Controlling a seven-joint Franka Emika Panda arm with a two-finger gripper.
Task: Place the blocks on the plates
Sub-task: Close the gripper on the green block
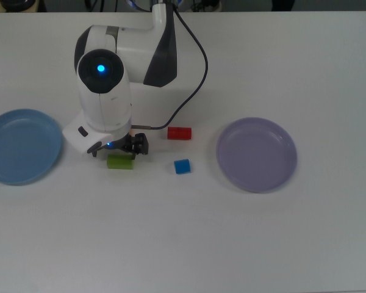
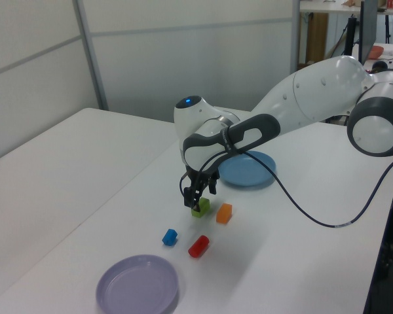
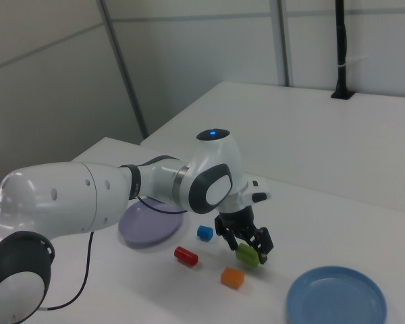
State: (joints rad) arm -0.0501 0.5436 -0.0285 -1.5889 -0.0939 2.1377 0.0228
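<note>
Gripper (image 3: 245,246) sits low over the green block (image 3: 247,254), centre-left of the top view, lower middle of the right view. We read its fingers as spread apart with the block between them, one finger (image 3: 263,247) on the block's far side in the right view; nothing is gripped yet as far as we can tell, and the block looks to be resting on the table (image 1: 183,244). In the left view the gripper (image 2: 195,197) hangs right at the green block (image 2: 200,207), so we judge this as the approach for a grasp. In the top view the arm hides just the upper edge of the green block (image 1: 119,163) and all of the orange one; the orange block (image 2: 224,212) shows just beside the green one in the left view. Red block (image 1: 179,133) and blue cube (image 1: 182,166) sit mid-frame in the top view, well apart from the gripper. Light blue plate (image 1: 18,146) is at the top view's left edge, lavender plate (image 1: 256,154) right of centre. Neither plate holds a block. Blue plate is nearer the green block, likely its target.
</note>
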